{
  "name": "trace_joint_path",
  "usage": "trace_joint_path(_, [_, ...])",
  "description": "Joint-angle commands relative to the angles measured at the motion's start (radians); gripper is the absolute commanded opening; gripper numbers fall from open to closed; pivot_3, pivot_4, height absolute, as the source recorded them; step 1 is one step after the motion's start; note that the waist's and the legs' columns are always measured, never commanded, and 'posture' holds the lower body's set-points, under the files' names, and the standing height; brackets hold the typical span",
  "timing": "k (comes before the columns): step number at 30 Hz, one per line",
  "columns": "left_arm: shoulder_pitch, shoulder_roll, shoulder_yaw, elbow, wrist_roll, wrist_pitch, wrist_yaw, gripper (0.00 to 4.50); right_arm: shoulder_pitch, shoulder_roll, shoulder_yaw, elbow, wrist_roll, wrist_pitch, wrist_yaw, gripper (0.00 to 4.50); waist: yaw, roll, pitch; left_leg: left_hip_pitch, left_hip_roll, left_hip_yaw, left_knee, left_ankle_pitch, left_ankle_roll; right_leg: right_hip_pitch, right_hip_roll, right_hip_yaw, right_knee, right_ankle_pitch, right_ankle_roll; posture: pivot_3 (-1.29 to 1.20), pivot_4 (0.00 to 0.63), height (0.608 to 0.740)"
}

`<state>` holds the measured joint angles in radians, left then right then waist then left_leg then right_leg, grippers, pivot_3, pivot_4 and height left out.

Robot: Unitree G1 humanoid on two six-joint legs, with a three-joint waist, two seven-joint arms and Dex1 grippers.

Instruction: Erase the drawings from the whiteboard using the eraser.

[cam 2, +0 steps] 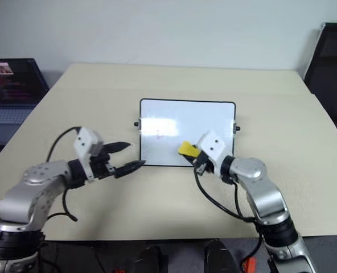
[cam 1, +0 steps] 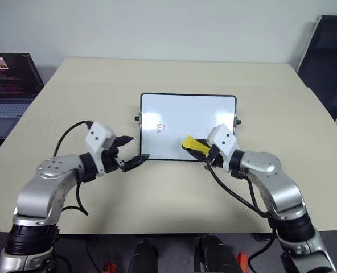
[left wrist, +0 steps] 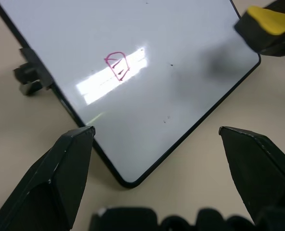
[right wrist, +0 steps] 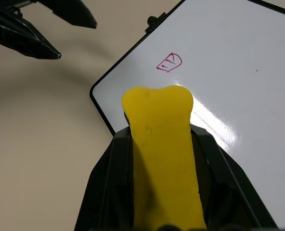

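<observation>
Yellow foam of the eraser (right wrist: 161, 159) sits clamped between the two black fingers of the right gripper (cam 1: 198, 149), squeezed at its middle so that its free end bulges out past the fingertips. That free end hangs over the near edge of the whiteboard (cam 1: 197, 116), toward the board's right-hand corner; whether it touches the glossy surface or floats just above it is hard to judge from these angles.

One small red drawing (right wrist: 170, 62) remains visible on the board, a rounded outline with a few short strokes inside. It lies ahead of the eraser's tip and off to the left of it, apart from the foam, with bare white board between the two. From the left arm's own camera the same sketch (left wrist: 117, 65) shows beyond and between the spread fingers, next to a bright streak of reflected light.

The left gripper (cam 1: 127, 152) is released, its two fingers (left wrist: 60, 168) standing wide apart and holding nothing. Its tips hover near the board's near left corner: one fingertip is just beside the thin black frame, the other out over the beige table (cam 1: 89, 91) in front of the board. A small black knob (left wrist: 28, 79) on the board's short left side lies beyond the left fingers.

Well away from both grippers, a laptop (cam 1: 6, 85) with a lit screen stands off the table's far left edge, and a dark chair (cam 1: 328, 57) stands off the far right.
</observation>
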<state>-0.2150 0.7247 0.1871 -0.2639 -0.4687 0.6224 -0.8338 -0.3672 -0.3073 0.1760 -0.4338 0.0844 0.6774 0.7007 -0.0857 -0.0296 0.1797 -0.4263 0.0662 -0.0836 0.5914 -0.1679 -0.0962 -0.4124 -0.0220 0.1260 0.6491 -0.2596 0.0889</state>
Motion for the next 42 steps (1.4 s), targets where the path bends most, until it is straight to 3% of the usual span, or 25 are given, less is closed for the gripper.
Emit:
trace_joint_path(1, [0.016, 0.03, 0.054, -0.009, -0.017, 0.002, 0.004, 4.5, -0.003, 0.016, -0.017, -0.044, 0.056, -0.005, -0.019, 1.14, 0.0, 0.0, 0.0, 0.0, 0.0, 0.0, 0.0, 0.0, 0.0, 0.0, 0.0, 0.0, 0.0, 0.0, -0.001, 0.0, 0.15, 0.74])
trace_joint_path(15, [0.052, 0.048, 0.064, -0.079, -0.019, 0.038, 0.049, 4.5, -0.07, 0.036, 0.014, 0.028, 0.158, -0.004, -0.023, 1.14, 0.002, 0.0, 0.0, 0.0, 0.0, 0.0, 0.0, 0.0, 0.0, 0.0, 0.0, 0.0, -0.001, 0.0, -0.001, 0.0, 0.15, 0.74])
trace_joint_path(22, [0.063, 0.071, 0.05, -0.105, -0.01, 0.053, 0.035, 4.5, -0.067, -0.044, 0.084, 0.028, 0.135, 0.016, 0.011, 1.14, 0.002, 0.0, 0.0, 0.0, 0.0, 0.0, 0.0, 0.0, 0.0, 0.0, 0.0, 0.0, -0.001, 0.001, -0.001, 0.0, 0.15, 0.74])
trace_joint_path(31, [0.034, 0.087, 0.018, -0.086, -0.005, 0.044, 0.016, 4.5, -0.067, -0.064, 0.095, 0.019, 0.149, 0.027, -0.005, 1.14, 0.002, 0.0, 0.0, 0.0, 0.0, 0.0, 0.0, 0.0, 0.0, 0.0, 0.0, 0.0, -0.001, 0.001, -0.001, 0.0, 0.15, 0.74])
trace_joint_path(36, [0.031, 0.105, -0.01, -0.063, 0.018, 0.027, -0.007, 4.5, -0.113, -0.043, 0.108, 0.054, 0.096, -0.029, -0.057, 1.14, 0.002, 0.0, 0.0, 0.0, 0.0, 0.0, 0.0, 0.0, 0.0, 0.0, 0.0, 0.0, -0.001, 0.001, -0.001, 0.0, 0.15, 0.74])
trace_joint_path(42, [0.006, 0.132, -0.065, -0.027, 0.051, 0.0, -0.049, 4.5, -0.299, 0.018, 0.235, 0.282, -0.101, -0.207, -0.137, 1.14, -0.002, 0.0, 0.0, 0.0, 0.0, 0.001, 0.0, 0.0, 0.0, -0.002, 0.0, 0.0, 0.0, 0.001, -0.001, 0.0, 0.15, 0.74])
